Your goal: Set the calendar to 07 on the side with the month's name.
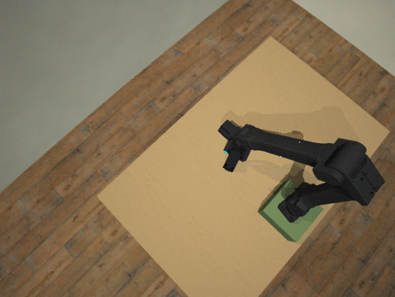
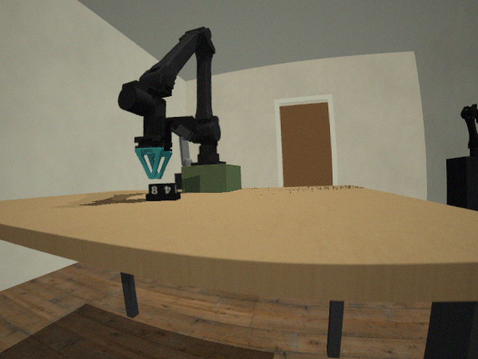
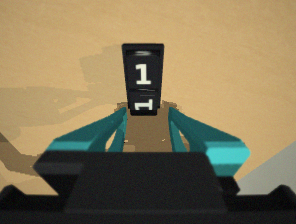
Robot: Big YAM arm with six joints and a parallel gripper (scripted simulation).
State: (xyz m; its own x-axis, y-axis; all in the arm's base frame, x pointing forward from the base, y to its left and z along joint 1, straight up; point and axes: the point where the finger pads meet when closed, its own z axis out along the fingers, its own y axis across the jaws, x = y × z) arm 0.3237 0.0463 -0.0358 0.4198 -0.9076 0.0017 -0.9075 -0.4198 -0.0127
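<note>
The black calendar tray (image 2: 164, 196) (image 3: 143, 47) lies flat on the tan table (image 2: 251, 225) (image 1: 193, 193), with two black cubes side by side in it. In the exterior view the left cube (image 2: 154, 189) shows an 8 and the right cube (image 2: 167, 189) a 4. In the wrist view the far cube (image 3: 143, 73) has a 1 on top; the near cube (image 3: 144, 105) shows a 1 lying on its side. My gripper (image 2: 155, 176) (image 3: 147, 112) hangs just above the left cube, teal fingers partly open and pointing down, holding nothing. In the top view the arm hides the calendar.
The arm's green base block (image 1: 293, 226) (image 2: 211, 177) stands just behind the calendar, near the table's edge. A door (image 2: 306, 144) is in the back wall. A dark stand (image 2: 461, 179) is off the table at the right.
</note>
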